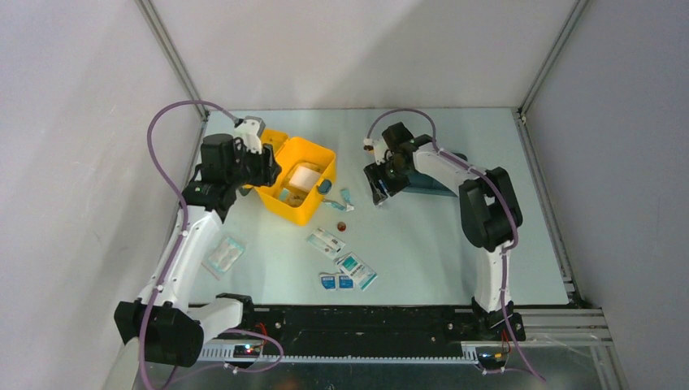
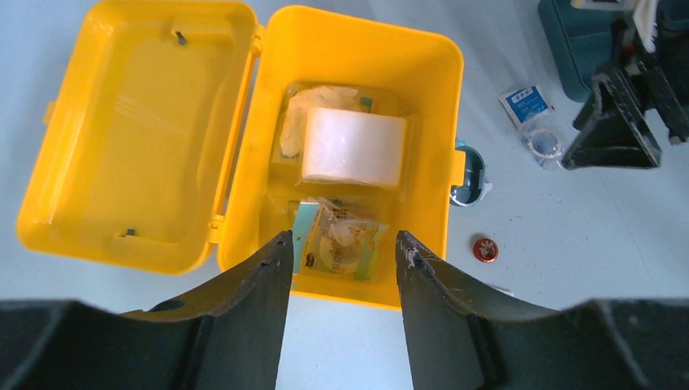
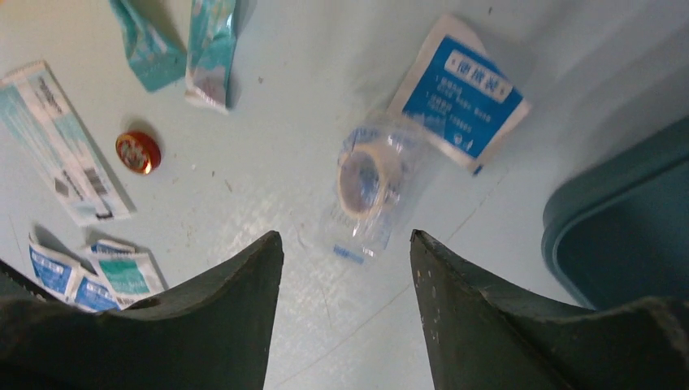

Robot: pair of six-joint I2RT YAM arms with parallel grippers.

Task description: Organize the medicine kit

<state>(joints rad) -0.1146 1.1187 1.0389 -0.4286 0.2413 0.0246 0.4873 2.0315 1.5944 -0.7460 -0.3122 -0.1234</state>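
Note:
The medicine kit is a yellow box lying open at the back left, its lid folded flat to the left. Inside lie a white roll and a clear printed packet. My left gripper hangs open over the kit's near wall with nothing between its fingers; from above, the left gripper sits at the box's left side. My right gripper is open and empty, just short of a tape roll in a clear bag beside a blue sachet. The right gripper is right of the kit.
A dark teal tray lies right of the right gripper. A small red cap and two teal sachets lie between kit and right gripper. Flat packets lie nearer the front, and one more packet by the left arm.

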